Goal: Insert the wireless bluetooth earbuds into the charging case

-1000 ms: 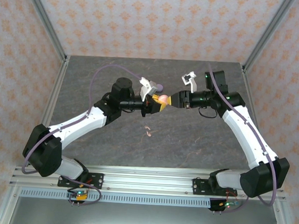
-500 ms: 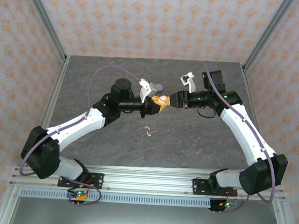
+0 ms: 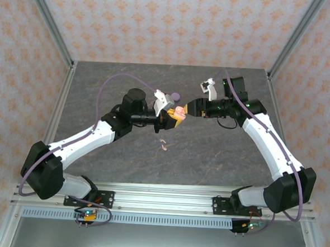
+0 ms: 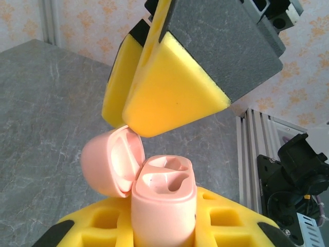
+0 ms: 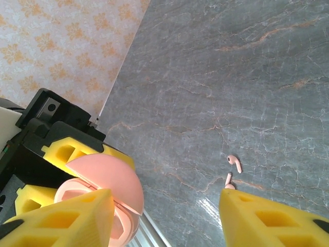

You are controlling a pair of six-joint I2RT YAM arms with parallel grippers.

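Grey marble tabletop (image 3: 208, 154), left fingers (image 4: 92, 226) clamped on open pink case (image 4: 164, 206), right fingers (image 5: 267, 221) apart.

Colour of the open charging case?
The charging case is pale pink, clearest in the left wrist view.

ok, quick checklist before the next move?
1. Case grip: ok. Left gripper is shut on the pink charging case.
2. Lid open: ok, both sockets are bare.
3. Right gripper free: ok, open with nothing between its fingers.
4. Right gripper clear of the Lid: cannot tell, one finger sits right at its edge.
5. Earbuds located: ok, two pink ones lie on the table.
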